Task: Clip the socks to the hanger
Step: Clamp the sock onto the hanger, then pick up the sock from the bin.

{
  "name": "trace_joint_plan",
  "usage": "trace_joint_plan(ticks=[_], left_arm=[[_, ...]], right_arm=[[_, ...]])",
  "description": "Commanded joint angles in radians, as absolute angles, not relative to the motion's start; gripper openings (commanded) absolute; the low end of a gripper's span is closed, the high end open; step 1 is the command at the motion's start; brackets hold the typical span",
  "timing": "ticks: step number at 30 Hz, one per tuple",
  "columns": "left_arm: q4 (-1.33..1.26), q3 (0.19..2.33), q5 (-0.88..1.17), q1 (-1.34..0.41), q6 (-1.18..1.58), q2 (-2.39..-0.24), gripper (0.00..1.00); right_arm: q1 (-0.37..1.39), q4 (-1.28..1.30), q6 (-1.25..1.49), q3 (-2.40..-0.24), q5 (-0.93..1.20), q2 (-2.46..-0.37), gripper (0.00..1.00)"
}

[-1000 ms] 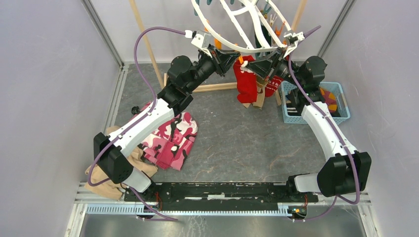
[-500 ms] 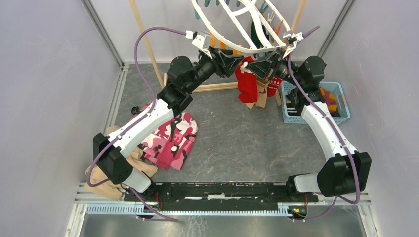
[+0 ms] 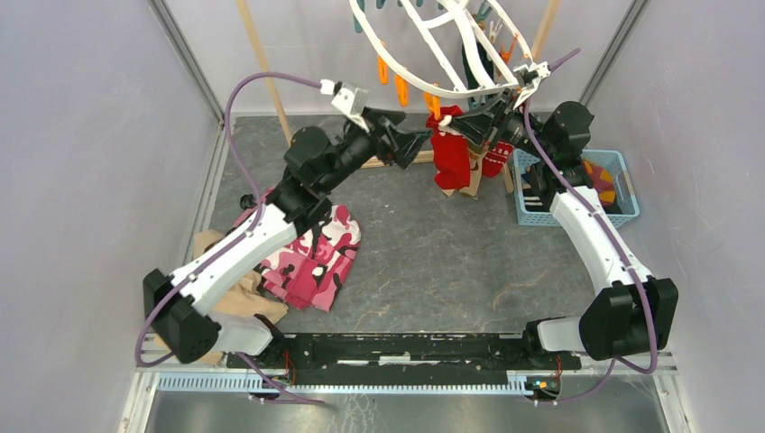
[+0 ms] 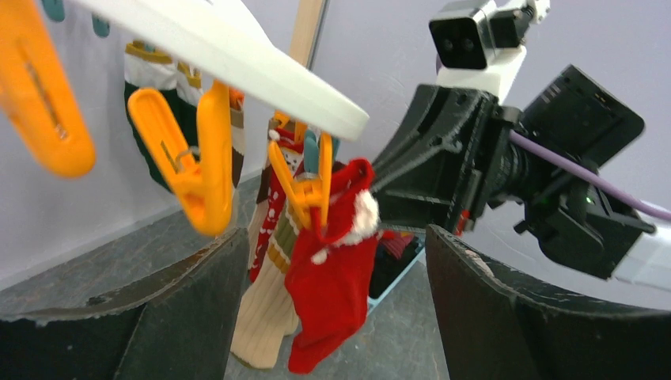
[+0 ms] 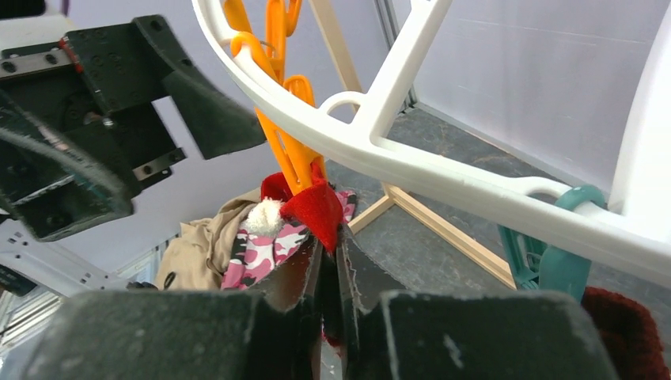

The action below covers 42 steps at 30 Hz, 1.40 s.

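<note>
My left gripper (image 4: 336, 233) gapes empty; my right gripper (image 5: 331, 247) pinches the soft red sock (image 4: 332, 277), white-tufted, hung on a smooth orange clip (image 4: 305, 188).

Glossy plastic above, soft cloth below.

The hanger (image 5: 411, 170) was smooth white plastic with a slight sheen, and its orange clip (image 4: 198, 158) was glossy plastic too. The red sock (image 4: 332, 293) was fleecy matt cloth with fluffy white trim. The left gripper (image 4: 334, 237) had fingers (image 4: 182, 317) of matt black plastic, rough and grainy at the edges. The rack (image 3: 262, 68) was bare pale wood, the basket (image 3: 541, 216) blue plastic mesh, the floor (image 3: 433, 262) matt grey with stone-like mottling, and the pink camouflage cloth (image 3: 316, 257) soft and matt.
</note>
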<state>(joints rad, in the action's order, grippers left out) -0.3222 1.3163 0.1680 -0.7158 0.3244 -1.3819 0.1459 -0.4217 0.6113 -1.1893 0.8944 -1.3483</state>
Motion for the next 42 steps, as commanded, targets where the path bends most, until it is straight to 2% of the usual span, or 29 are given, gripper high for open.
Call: trace_joint_plan(ticks=[1,7,13,18,24,29,33,38,42], left_arm=[[-0.336,1.176,0.200,-0.721,0.310,-1.230,0.89],[-0.371,0.896,0.198,-0.721,0.277,-1.052,0.98],[-0.381,0.708,0.133,-0.719,0.188,-0.965,0.99],[-0.292,0.754,0.078,-0.715,0.049,-0.969,0.98],[-0.098,0.845,0.072,-0.715,-0.040,-0.976,0.99],[0.085,0.888,0.083,-0.715,-0.119,-0.950,1.00],[0.127,0.834,0.026,-0.715,-0.142,-0.883,1.00],[0.137,0.765,0.017,-0.714,-0.141,-0.816,1.00],[0.161,0.764,0.020,-0.712,-0.145,-0.811,1.00]], right_arm=[[0.146,-0.366,0.498,-1.237,0.870,-1.303,0.14],[0.147,-0.309,0.392,-1.226,0.850,-1.277,0.19],[0.148,-0.281,0.320,-1.195,0.858,-1.261,0.24],[0.146,-0.196,0.173,-1.167,0.885,-1.223,0.30],[0.093,0.059,-0.213,-1.123,0.980,-1.100,0.49],[-0.072,0.175,-0.373,-1.041,1.071,-1.022,0.62],[-0.208,0.314,-0.503,-1.020,1.075,-1.015,0.71],[-0.392,0.351,-0.513,-1.007,1.051,-1.083,0.75],[-0.428,0.329,-0.479,-1.024,0.913,-1.162,0.76]])
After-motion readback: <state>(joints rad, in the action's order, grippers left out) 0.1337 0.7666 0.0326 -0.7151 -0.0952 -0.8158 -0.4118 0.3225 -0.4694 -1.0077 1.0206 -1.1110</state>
